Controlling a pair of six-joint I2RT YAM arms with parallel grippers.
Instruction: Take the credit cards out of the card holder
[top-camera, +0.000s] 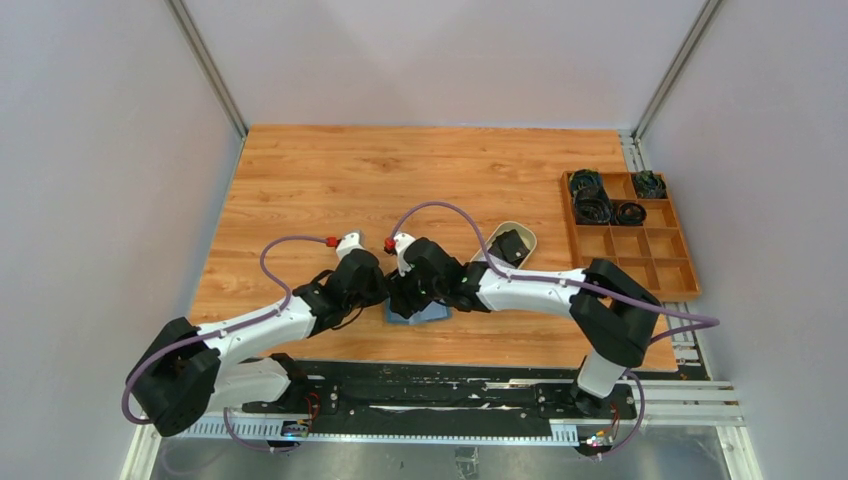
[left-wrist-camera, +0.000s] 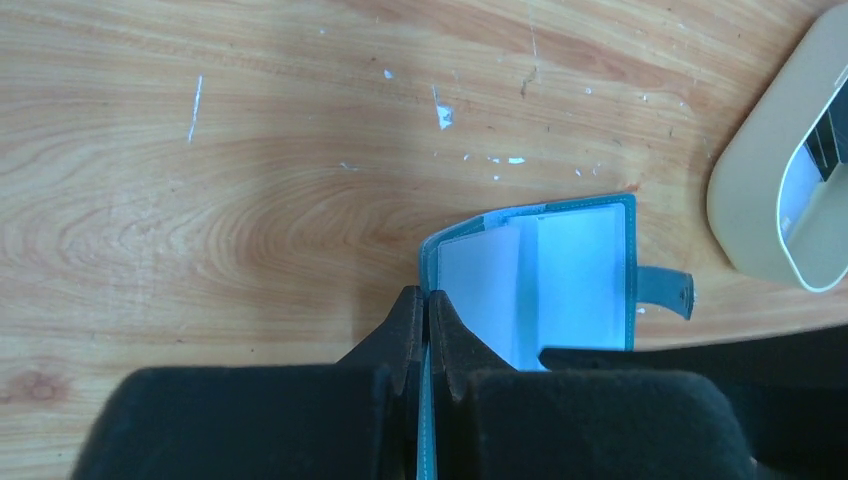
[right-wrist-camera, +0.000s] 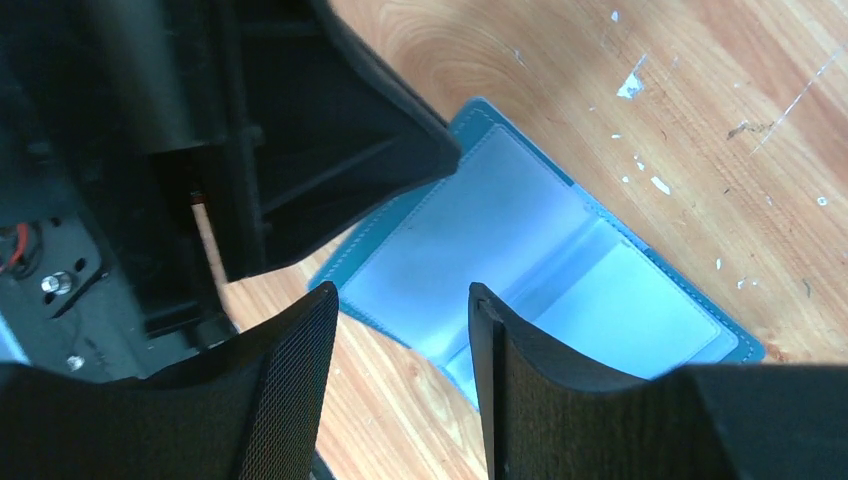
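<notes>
Card holder (left-wrist-camera: 560, 270) lies open on the table (left-wrist-camera: 250, 150): lower centre of the top view, right of centre in the left wrist view. Its snap tab (left-wrist-camera: 668, 290) points toward the beige tray (left-wrist-camera: 750, 190) at the right edge. Left gripper (left-wrist-camera: 427, 312) is clenched on the thin edge of the near cover flap, at lower centre of its own view. Right gripper (right-wrist-camera: 400, 300) is released, fingers partly open, with the clear sleeves (right-wrist-camera: 500, 230) showing between them. Risks, as judged: the left pinch sits on a narrow strip of flap — a pull by the right arm could slide it free, and the whole holder would drag over the wood. The right fingers could also close on a sleeve or the cover instead of a card edge, so nothing comes out. The wrists crowd each other, the left arm's black housing filling the upper left of the right wrist view, so a sideways shift risks contact. Unclear: whether the whitish sleeves hold credit cards or are empty — the glare hides it. The left gripper body hides the holder's lower part, and the arms cover most of it in the top view. A dark flat piece (top-camera: 510, 246) in the tray is too small to identify.
</notes>
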